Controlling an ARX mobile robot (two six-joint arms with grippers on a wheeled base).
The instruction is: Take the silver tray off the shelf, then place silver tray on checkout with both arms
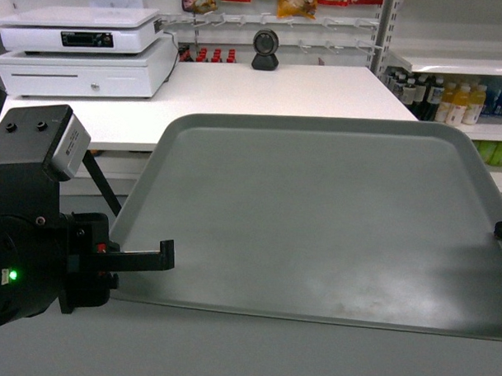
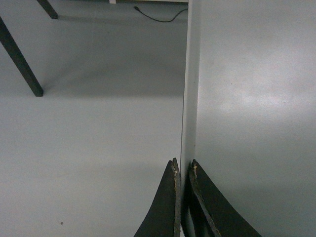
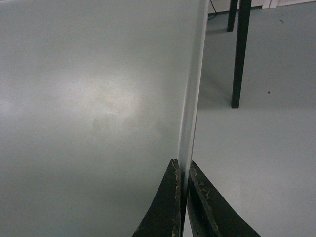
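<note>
Nearest the robot, the left hand [image 1: 162, 257] is pinched tight on the left rim of the silver tray [image 1: 316, 223], and its wrist view shows both fingers [image 2: 170, 197] closed on the thin raised edge with bare floor [image 2: 89, 148] beneath. The right hand [image 3: 182, 170] clamps the opposite rim in the same way, though the head view catches only a dark sliver of it at the tray's right edge. Gripping opposite sides looks meant to keep so wide and flat a piece level and stop it twisting. The tray hangs in the air between the arms, clear of any shelf, its far edge reaching just over the near border of the checkout tabletop [image 1: 262, 93]. Farther back on that tabletop stand the white register [image 1: 82, 54] and the black scanner [image 1: 266, 48], well apart from the tray, leaving room to set it down.
</note>
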